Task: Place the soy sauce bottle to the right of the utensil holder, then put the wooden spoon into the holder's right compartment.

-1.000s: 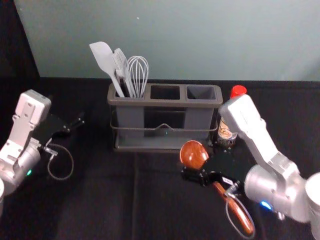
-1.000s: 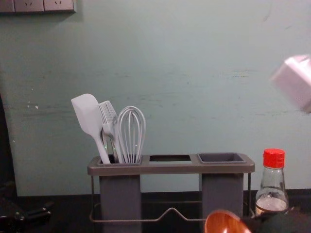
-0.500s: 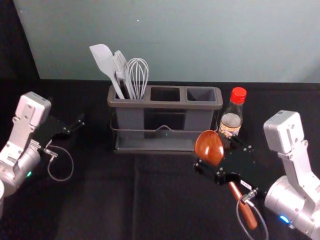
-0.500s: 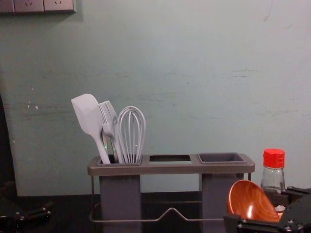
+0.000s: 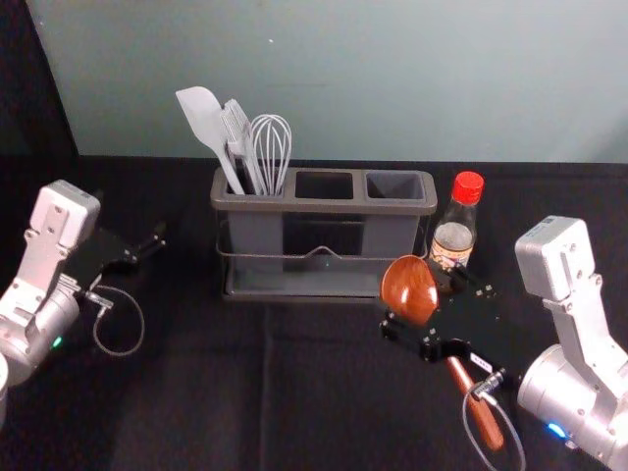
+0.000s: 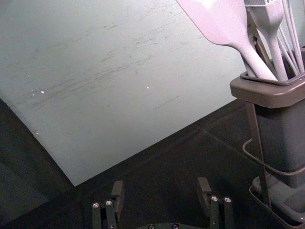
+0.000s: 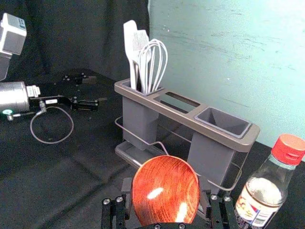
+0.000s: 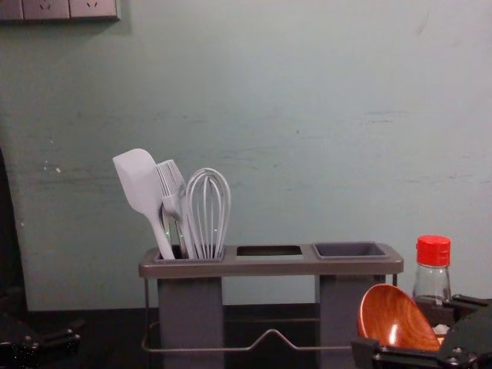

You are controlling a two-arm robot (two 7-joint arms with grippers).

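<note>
The grey utensil holder [image 5: 324,275] stands upright, its left compartment holding white utensils. Just right of it, the red-capped soy sauce bottle [image 5: 455,231] is upright, partly behind my right gripper [image 5: 412,297]. That gripper is shut on the wooden spoon [image 5: 409,287], a finger at either side of the bowl, and the handle runs back beneath the gripper. In the right wrist view the bowl [image 7: 166,188] lies between the fingertips of my right gripper [image 7: 166,196]. My left gripper [image 5: 132,216] is parked left of the holder, open and empty; the left wrist view shows its fingers [image 6: 205,191] apart.
Black cloth [image 5: 196,392] covers the table, with a pale green wall [image 5: 343,78] behind. The holder's middle and right compartments [image 5: 394,184] are empty. A wall socket panel [image 8: 58,9] is high at the left in the chest view.
My right gripper and the spoon have shifted right from where they were a second ago, uncovering more of the bottle, then nearly stopped. The left arm stays still.
</note>
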